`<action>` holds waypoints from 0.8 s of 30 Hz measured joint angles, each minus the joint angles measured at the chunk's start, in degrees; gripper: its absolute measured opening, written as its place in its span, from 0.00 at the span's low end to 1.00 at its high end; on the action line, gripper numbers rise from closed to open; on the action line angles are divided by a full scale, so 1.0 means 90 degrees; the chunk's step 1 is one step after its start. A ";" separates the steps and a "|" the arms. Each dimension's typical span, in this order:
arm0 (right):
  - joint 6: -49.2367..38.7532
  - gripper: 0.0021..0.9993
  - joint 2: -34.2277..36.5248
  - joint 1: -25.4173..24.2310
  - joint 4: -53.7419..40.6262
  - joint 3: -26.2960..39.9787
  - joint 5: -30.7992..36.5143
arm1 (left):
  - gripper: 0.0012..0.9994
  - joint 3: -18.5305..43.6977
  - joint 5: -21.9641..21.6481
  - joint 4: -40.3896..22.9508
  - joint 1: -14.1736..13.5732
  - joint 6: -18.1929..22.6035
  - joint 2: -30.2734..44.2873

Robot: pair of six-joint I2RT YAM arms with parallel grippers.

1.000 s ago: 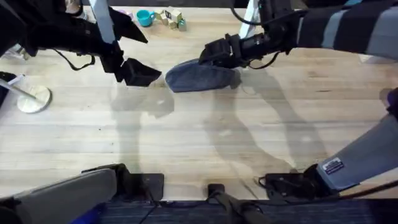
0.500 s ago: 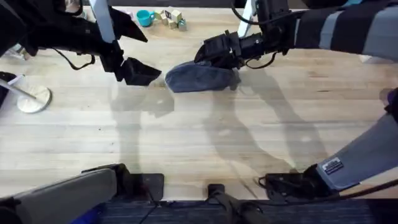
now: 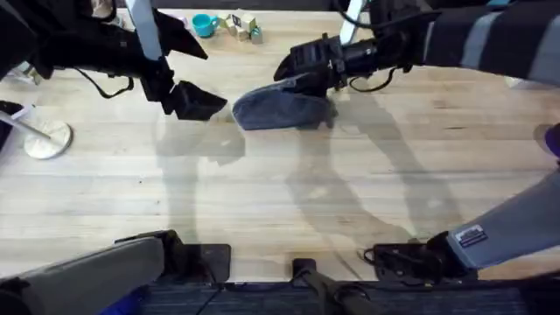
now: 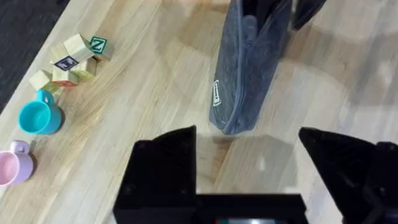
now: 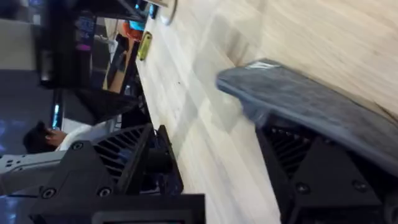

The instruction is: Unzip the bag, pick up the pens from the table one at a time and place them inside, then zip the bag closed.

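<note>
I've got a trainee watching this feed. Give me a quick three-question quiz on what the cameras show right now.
1. True or false: the left gripper is clamped on the bag.
2. Which gripper is nearer the bag's far end? A) left B) right
3. Fill in: beside the wooden blocks stand a teal cup and a ____ cup.

Key: 1. False; its fingers are spread, short of the bag's near end. 2. B. 3. Pink.
</note>
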 joint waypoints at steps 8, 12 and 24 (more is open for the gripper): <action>-0.0019 1.00 -0.0637 0.0000 0.0000 0.0000 -0.0009 | 0.99 0.0000 0.0000 0.0000 0.0000 0.0001 -0.0001; -0.0021 1.00 -0.0887 0.0000 -0.0011 0.0000 0.0059 | 0.99 0.0000 0.0000 0.0000 0.0000 0.0000 0.0000; -0.0302 1.00 -0.1486 0.0000 -0.0875 0.0000 0.1509 | 0.99 0.0000 0.0000 0.0000 0.0000 0.0000 0.0000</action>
